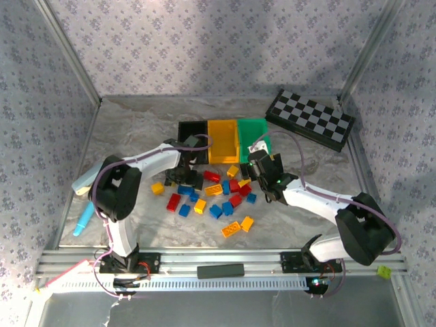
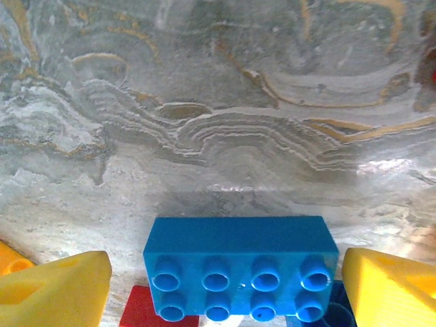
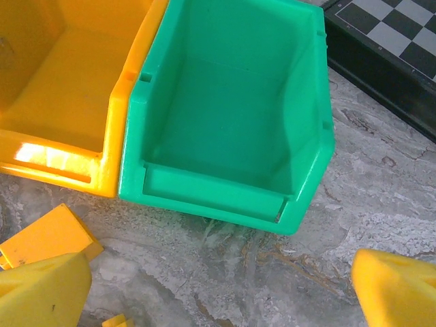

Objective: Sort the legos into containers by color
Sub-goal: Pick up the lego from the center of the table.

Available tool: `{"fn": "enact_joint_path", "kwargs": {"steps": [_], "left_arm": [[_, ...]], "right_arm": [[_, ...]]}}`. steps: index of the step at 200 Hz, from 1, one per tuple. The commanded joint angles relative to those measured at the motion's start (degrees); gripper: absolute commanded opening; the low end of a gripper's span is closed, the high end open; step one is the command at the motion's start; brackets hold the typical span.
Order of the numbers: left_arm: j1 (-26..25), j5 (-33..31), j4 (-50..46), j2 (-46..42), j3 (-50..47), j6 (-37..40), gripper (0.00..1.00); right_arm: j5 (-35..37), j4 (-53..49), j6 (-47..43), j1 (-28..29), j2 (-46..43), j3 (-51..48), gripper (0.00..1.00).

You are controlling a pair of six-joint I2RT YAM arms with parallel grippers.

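The left hand [image 2: 221,289] is being held spread around a blue lego [image 2: 238,248] resting near a red lego [image 2: 143,308] on the worktop [image 2: 204,102]. The right hand [image 3: 218,289] is being held spread just before the green container [image 3: 225,102].

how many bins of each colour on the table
black bin: 1
yellow bin: 1
green bin: 1
total: 3
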Motion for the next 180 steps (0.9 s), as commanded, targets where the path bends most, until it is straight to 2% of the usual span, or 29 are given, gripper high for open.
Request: {"fn": "enact_joint_path", "kwargs": {"steps": [1,41,71,87,127,152,180], "left_arm": [[0.16,0.5,0.12,0.71,-0.72,-1.97,0.87],[0.05,1.48,1.1,2.52,-0.96,-2.34,0.8],[-0.28,2.04,1.73,1.85,-0.44,-2.22,0.66],[-0.33,0.8,1.15,1.01,0.06,-2.14,0.62],[-0.29,-1.48,-0.53,-3.28,2.17,-1.86,0.62],[0.1,-5.04,-2.55,-5.31,6.4,-1.02,0.62],[1.83,-5.87,-2.84,-5.05,12.77,0.6,0.62]], "right_arm": [[1.77,-0.74,0.28,0.54,0.79,1.54,1.0],[1.59,-0.86,0.23,0.68,0.94,1.67,1.0],[2.16,-1.07,0.02,0.72,1.17,1.95,1.0],[1.96,-0.99,0.02,0.84,0.92,1.81,1.0],[2.16,-1.03,0.0,0.93,1.19,2.0,1.0],[2.06,-0.79,0.02,1.25,1.08,1.86,1.0],[2.16,-0.93,-0.07,1.2,1.43,2.07,1.0]]}}
